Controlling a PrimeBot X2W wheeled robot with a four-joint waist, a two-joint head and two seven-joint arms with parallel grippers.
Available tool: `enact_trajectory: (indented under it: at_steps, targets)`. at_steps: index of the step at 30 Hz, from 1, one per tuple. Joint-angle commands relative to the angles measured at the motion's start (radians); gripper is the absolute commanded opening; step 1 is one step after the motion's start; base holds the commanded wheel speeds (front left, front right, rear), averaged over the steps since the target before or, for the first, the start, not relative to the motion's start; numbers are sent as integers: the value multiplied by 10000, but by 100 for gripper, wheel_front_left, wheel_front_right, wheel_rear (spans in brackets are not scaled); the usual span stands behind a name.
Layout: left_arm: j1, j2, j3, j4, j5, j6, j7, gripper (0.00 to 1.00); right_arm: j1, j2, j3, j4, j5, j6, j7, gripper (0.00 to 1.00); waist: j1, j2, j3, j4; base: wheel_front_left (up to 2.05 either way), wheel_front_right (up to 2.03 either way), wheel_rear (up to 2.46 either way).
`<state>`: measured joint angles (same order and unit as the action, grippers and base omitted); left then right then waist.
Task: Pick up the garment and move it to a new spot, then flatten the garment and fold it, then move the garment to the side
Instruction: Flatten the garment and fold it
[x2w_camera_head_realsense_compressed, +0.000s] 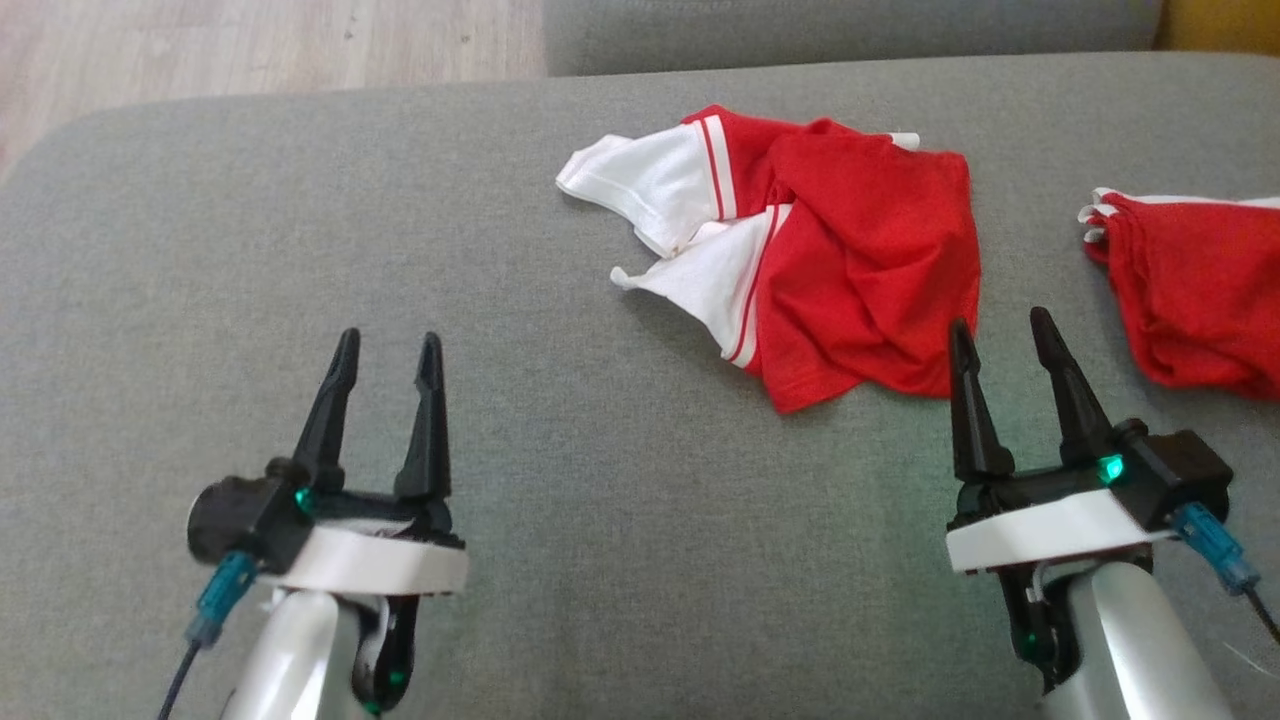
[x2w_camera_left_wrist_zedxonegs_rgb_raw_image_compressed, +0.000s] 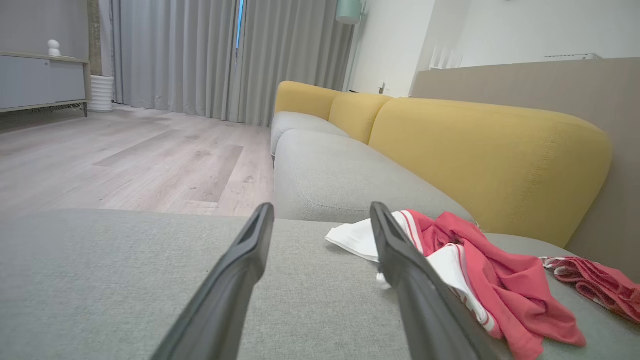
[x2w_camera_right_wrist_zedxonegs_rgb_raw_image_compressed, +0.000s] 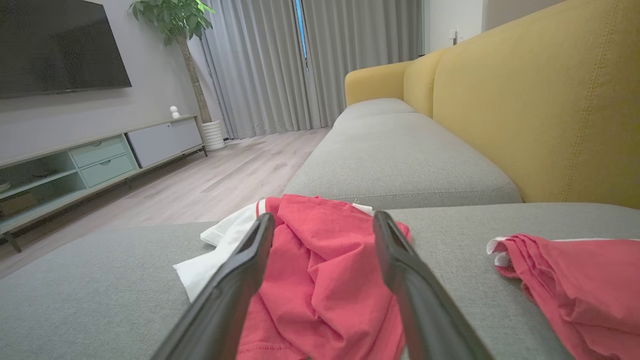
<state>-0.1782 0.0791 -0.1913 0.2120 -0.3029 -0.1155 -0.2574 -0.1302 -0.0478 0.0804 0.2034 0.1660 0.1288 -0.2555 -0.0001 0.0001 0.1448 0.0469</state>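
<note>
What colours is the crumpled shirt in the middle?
The shirt is red with white sleeves; head view shows it best.

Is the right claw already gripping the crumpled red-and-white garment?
No. In the head view the right claw stands open, nothing between its fingers, and the garment lies crumpled on the grey cushion.

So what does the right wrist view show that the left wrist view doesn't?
Right wrist view: a wall TV, a potted plant, and the right hand pointing straight at the crumpled garment. Left wrist view: a teal lampshade, with the left hand pointing left of that garment. Both: the garment, a second red garment, the yellow sofa back, grey curtains.
</note>
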Motion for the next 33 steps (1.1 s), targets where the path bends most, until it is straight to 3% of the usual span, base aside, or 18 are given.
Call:
enact_trajectory:
  at_steps: [1,7,10,18,24,32,33]
  targets:
    - [-637,-10,236,-170,172,-70,-43,100,-241,-24,259,-306,-67,19,-63,100,1,-1,104,-63,0,0,0]
    - [-1622,-40,-801,998,430,-138,-43,100,-435,-24,306,-347,-86,19,-63,100,1,-1,518,-364,0,0,0]
    - [-2367,3,-1814,1809,441,-146,-13,100,-543,-24,344,-364,-67,19,-63,100,1,-1,759,-567,0,0,0]
    - [-4154,417,-3606,3694,1052,-148,220,100,-762,-24,401,-439,37,19,-63,100,1,-1,1248,-1006,0,0,0]
    - [-5455,629,-4237,5156,2229,339,246,100,-950,-24,478,-513,122,19,-63,100,1,-1,1629,-1325,0,0,0]
    - [-6498,587,-4516,6289,2775,854,37,100,-1080,-24,560,-578,208,19,-63,100,1,-1,1957,-1610,0,0,0]
    - [-6549,557,-4504,6371,2737,850,20,68,-1087,-24,566,-578,220,19,-63,100,1,-1,1968,-1638,0,0,0]
